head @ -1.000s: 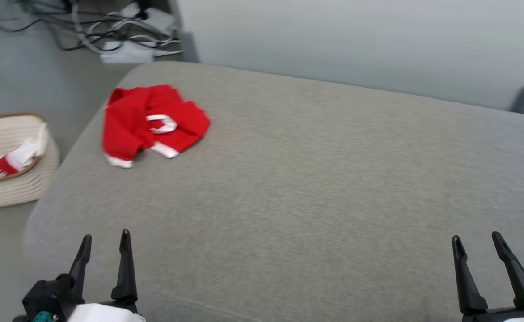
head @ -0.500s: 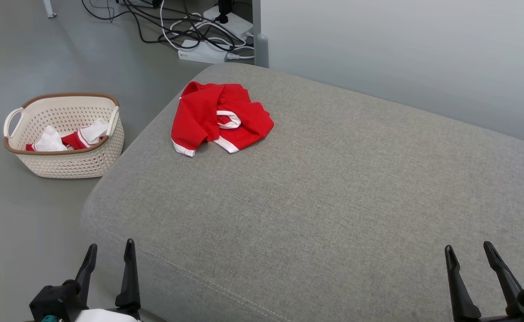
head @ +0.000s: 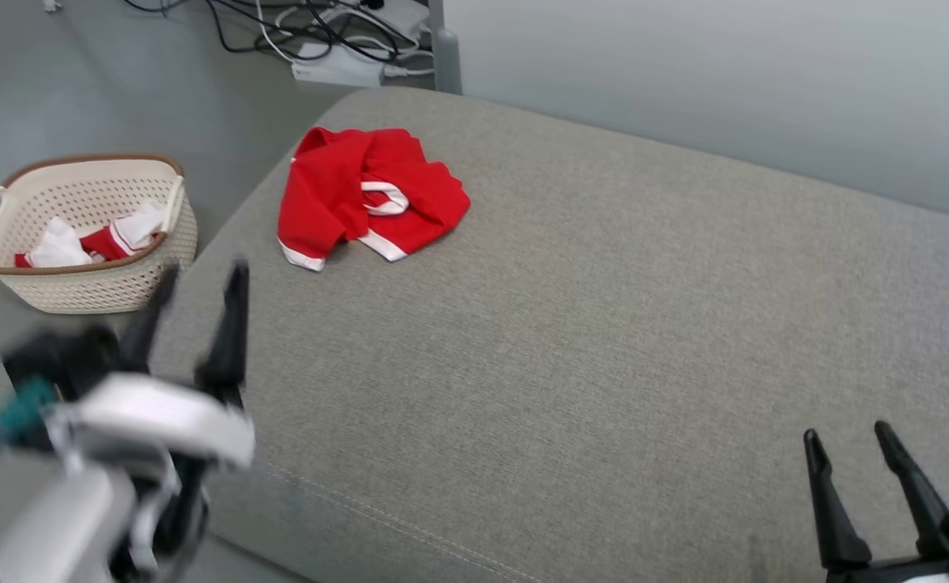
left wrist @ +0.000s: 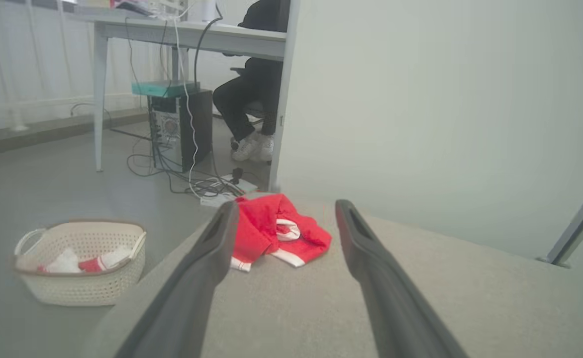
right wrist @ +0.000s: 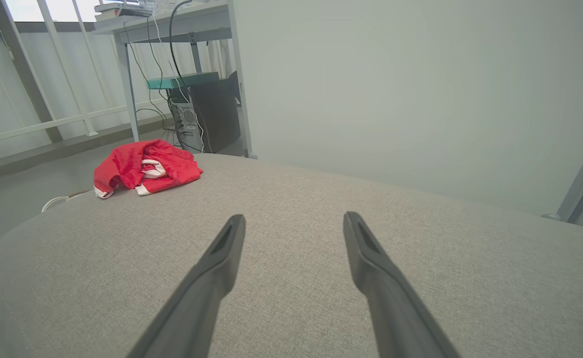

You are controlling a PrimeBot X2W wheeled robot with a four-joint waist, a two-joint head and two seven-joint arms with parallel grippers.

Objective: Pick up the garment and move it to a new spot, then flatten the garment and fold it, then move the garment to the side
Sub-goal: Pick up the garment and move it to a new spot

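A crumpled red garment (head: 365, 194) with white trim lies near the far left corner of the grey cushion (head: 604, 324). It appears too in the left wrist view as the red garment (left wrist: 276, 233) and in the right wrist view as the red garment (right wrist: 145, 166). My left gripper (head: 199, 279) is raised over the cushion's left edge, blurred, open and empty, short of the garment. In the left wrist view the left gripper (left wrist: 284, 211) frames the garment between its fingers. My right gripper (head: 845, 433) rests open at the lower right, far from the garment.
A cream basket (head: 78, 235) holding red and white cloth stands on the floor left of the cushion. Cables and a power strip (head: 337, 69) lie on the floor behind it. A desk, a computer tower (left wrist: 179, 127) and a seated person's legs (left wrist: 244, 109) are beyond.
My left gripper has risen and moved forward toward the garment. The head camera has shifted, so the whole scene moved a little up and left. The right gripper shifted and turned a little.
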